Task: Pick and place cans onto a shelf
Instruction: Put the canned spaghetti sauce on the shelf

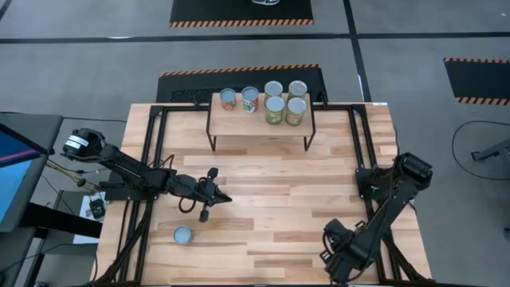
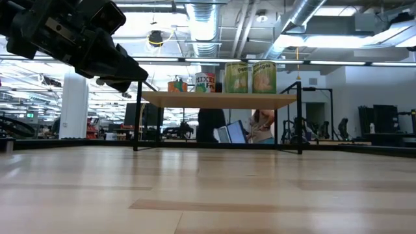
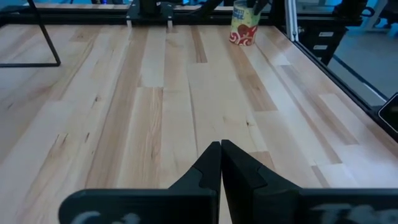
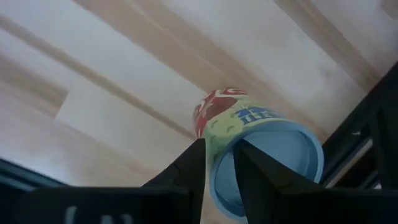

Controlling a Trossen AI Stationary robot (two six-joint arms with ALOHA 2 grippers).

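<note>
The shelf point(image 1: 260, 126) stands at the table's far edge and holds six upright cans: two small ones point(image 1: 239, 99) on its left and four larger olive-labelled ones point(image 1: 285, 100) on its right. Four of them also show in the low view point(image 2: 250, 77). One can point(image 1: 182, 234) stands on the table near the front left. Another small can point(image 4: 230, 121), with a red and green label, stands near the front right point(image 3: 243, 26), under my right gripper point(image 4: 221, 146), whose fingers show a narrow gap. My left gripper point(image 3: 221, 155) is shut and empty above mid-table point(image 1: 223, 196). My right gripper slants down over the small can, and its fingers point(image 4: 249, 171) stand in front of the can's lid point(image 4: 280, 155) and label. I cannot tell whether they touch it. The can stands upright on the table.
The black frame rails point(image 1: 151, 159) run along the table's left and right sides. The shelf's thin black legs point(image 1: 212, 143) stand on the tabletop. Bare planks point(image 1: 279, 199) lie between the two arms.
</note>
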